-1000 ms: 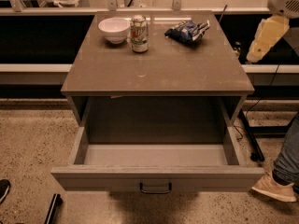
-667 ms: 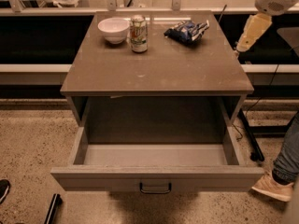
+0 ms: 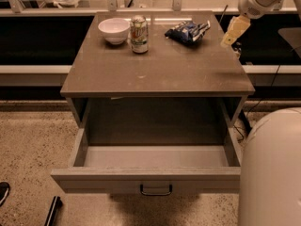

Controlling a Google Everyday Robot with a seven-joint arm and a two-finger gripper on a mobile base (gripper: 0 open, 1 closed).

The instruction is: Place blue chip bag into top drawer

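The blue chip bag (image 3: 187,31) lies crumpled at the back right of the cabinet top. The top drawer (image 3: 150,175) is pulled out wide toward the camera, its inside bare, with a small dark handle (image 3: 155,190) at the centre of its front. My gripper (image 3: 233,33) hangs from the white arm at the upper right, above the cabinet's right back edge, to the right of the bag and apart from it.
A white bowl (image 3: 114,30) and a green-and-white drink can (image 3: 138,28) stand at the back left of the cabinet top (image 3: 155,69). A large white rounded part of the robot (image 3: 270,168) fills the lower right. A railing and a bag are behind the cabinet.
The arm and gripper have moved down and left, closer to the chip bag. The bag, can, bowl and drawer have not moved.
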